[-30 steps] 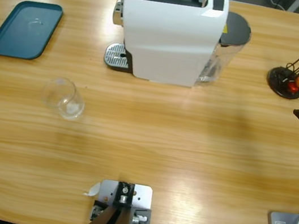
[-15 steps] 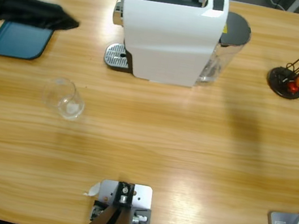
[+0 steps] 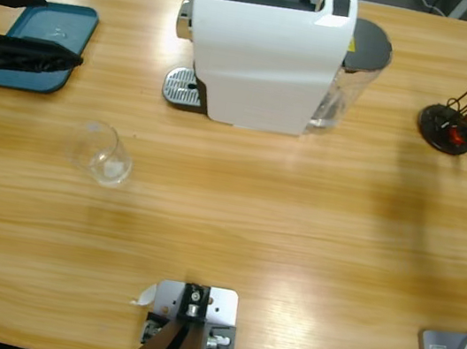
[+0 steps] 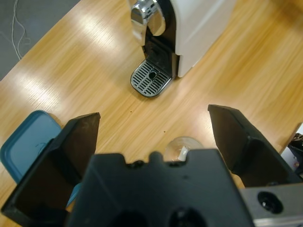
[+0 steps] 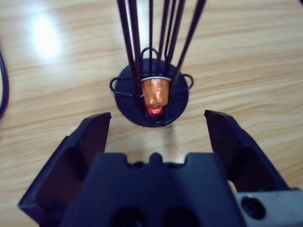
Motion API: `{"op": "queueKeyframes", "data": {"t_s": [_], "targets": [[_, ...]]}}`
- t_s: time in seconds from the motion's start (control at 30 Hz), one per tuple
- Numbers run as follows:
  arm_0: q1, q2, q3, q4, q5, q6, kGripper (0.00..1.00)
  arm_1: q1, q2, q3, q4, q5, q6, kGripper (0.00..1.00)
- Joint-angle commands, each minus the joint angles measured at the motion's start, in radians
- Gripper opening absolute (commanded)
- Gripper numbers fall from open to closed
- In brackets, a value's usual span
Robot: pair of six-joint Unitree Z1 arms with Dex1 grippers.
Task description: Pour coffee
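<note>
The clear glass tumbler [image 3: 104, 156] stands on the wooden table [image 3: 296, 230], left of centre and in front of the white coffee machine [image 3: 263, 50]; whether any coffee lies in it is hard to judge, as it looks almost empty from above. In the left wrist view only its rim [image 4: 182, 144] peeps over the gripper's body, with the machine's drip grate [image 4: 150, 78] beyond it.

The left gripper [image 3: 56, 28] hangs over the blue tray [image 3: 60, 29] at the table's left end, its jaws spread wide and holding nothing, well apart from the tumbler.

The right gripper [image 5: 156, 137] also has its jaws parted and empty. It faces the black capsule stand [image 5: 151, 97], whose thin rods rise over an orange capsule [image 5: 154, 91] and a red one [image 5: 154, 110] below it.
</note>
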Motion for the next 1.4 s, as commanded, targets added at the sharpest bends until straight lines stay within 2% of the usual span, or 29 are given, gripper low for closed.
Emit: {"op": "queueKeyframes", "data": {"t_s": [0.03, 0.2, 0.4, 0.5, 0.53, 0.83, 0.9, 1.13, 1.23, 1.3, 1.4], "targets": [[0.019, 0.034, 0.018, -0.008, 0.016, -0.029, 0.996, -0.111, 0.097, 0.054, -0.133, 0.057, -0.076, 0.770], [0.019, 0.047, 0.017, -0.013, 0.015, -0.040, 0.996, -0.162, 0.139, 0.068, -0.218, 0.110, -0.106, 0.770], [0.019, 0.061, 0.015, -0.015, 0.015, -0.046, 0.996, -0.180, 0.177, 0.067, -0.253, 0.131, -0.134, 0.758], [0.019, 0.063, 0.013, -0.016, 0.015, -0.049, 0.996, -0.201, 0.182, 0.067, -0.271, 0.147, -0.156, 0.694], [0.019, 0.063, 0.014, -0.016, 0.015, -0.051, 0.996, -0.205, 0.182, 0.068, -0.275, 0.152, -0.158, 0.643], [0.019, 0.063, 0.013, -0.016, 0.015, -0.055, 0.996, -0.251, 0.189, 0.068, -0.299, 0.165, -0.188, 0.625], [0.019, 0.063, 0.013, -0.016, 0.015, -0.056, 0.996, -0.251, 0.188, 0.067, -0.299, 0.169, -0.195, 0.526], [0.019, 0.063, 0.015, -0.016, 0.015, -0.057, 0.996, -0.250, 0.186, 0.071, -0.295, 0.179, -0.197, 0.517], [0.019, 0.063, 0.014, -0.016, 0.015, -0.057, 0.996, -0.246, 0.185, 0.073, -0.290, 0.180, -0.195, 0.558], [0.019, 0.061, 0.015, -0.016, 0.015, -0.057, 0.996, -0.233, 0.186, 0.073, -0.290, 0.179, -0.194, 0.739], [0.019, 0.059, 0.015, -0.016, 0.015, -0.057, 0.996, -0.204, 0.170, 0.078, -0.287, 0.170, -0.194, 0.826]]}}
